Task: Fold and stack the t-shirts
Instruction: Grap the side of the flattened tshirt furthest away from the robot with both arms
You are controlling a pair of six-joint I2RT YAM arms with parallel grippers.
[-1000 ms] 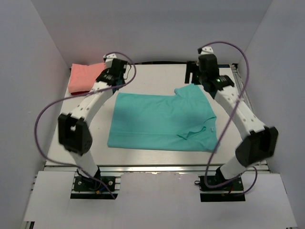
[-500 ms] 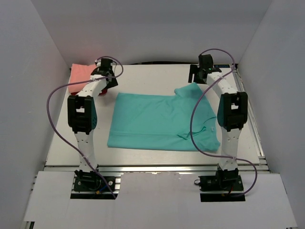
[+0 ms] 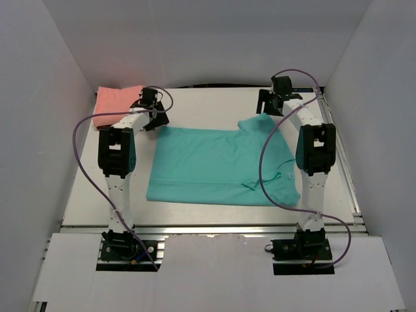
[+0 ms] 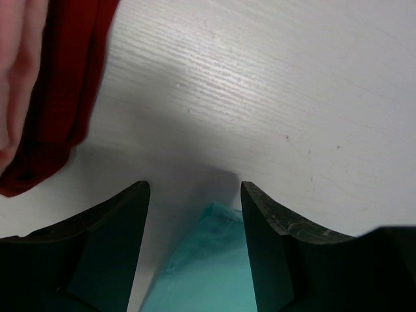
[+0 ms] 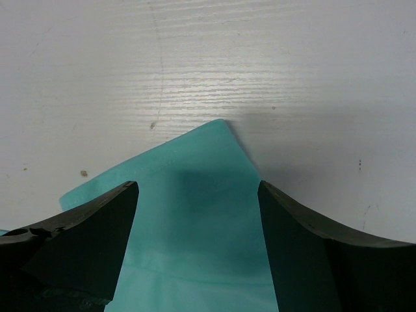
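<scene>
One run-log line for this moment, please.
left gripper: open above teal t-shirt far-left corner | right gripper: open above its far-right sleeve | pink t-shirt on dark red t-shirt, far left

Robot lab booth: white walls (image 3: 195, 39) around a table (image 3: 214, 104), left arm (image 3: 116, 156) and right arm (image 3: 315, 149) beside an aluminium rail (image 3: 214, 229).

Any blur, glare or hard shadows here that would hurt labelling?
Top view: even soft light, sharp, no glare on the table. Left wrist view: the pink shirt at the edge is blurred; a soft shadow lies ahead of the teal shirt corner. Right wrist view: the fingers are nearly black, table grain crisp.
</scene>
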